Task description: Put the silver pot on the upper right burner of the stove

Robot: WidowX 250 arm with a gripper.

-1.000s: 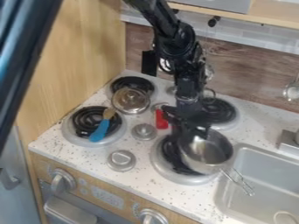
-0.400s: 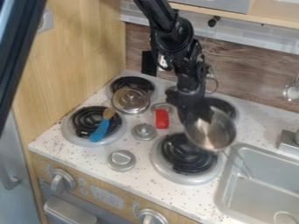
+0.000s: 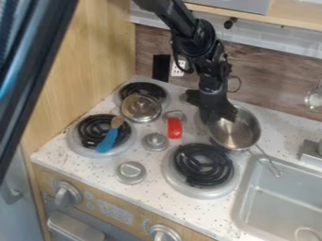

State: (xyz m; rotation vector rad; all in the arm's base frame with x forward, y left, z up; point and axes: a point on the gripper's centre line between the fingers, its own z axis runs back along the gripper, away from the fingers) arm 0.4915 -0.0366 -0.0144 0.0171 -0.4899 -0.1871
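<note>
The tool (image 3: 220, 114) is clamped on the rim of the silver pot (image 3: 239, 133), which is over the upper right burner (image 3: 200, 121); seating on the coil cannot be confirmed. Caution: release with the pot off-centre or tilted may cause it to drop or slide toward the sink (image 3: 246, 200). The wire handle (image 3: 269, 163) projects sinkward; its weight may promote tipping. Pot interior: bare metal. Round metal pot lid, at the upper left burner.

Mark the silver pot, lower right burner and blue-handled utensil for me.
Silver pot (image 3: 240, 133), camera view: inside of the bowl.
Lower right burner (image 3: 204, 174), camera view: black coil.
Blue-handled utensil (image 3: 108, 140), camera view: its handle.
</note>
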